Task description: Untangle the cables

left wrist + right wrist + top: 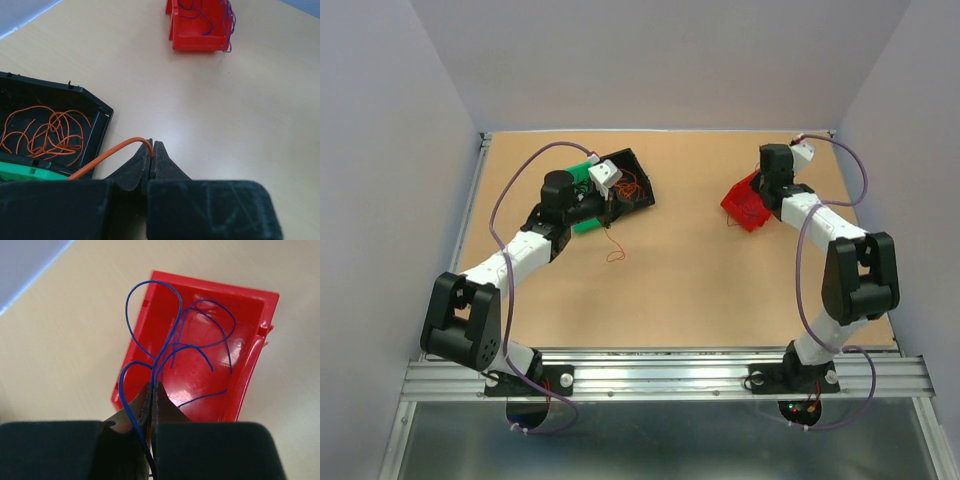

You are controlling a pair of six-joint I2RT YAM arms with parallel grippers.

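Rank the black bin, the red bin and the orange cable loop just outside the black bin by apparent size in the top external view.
1. black bin: largest.
2. red bin: smaller, though the right arm covers part of it.
3. orange cable loop: smallest, a thin little curl.

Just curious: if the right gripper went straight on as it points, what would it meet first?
Probably the red bin: the right gripper, shut on a blue cable, points into it; depth is unclear.

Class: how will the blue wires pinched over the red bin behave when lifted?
Likely springy, not limp: the blue wires hold open loops over the red bin. Being thin, they may slip from the right gripper. Crossing strands could snag together.
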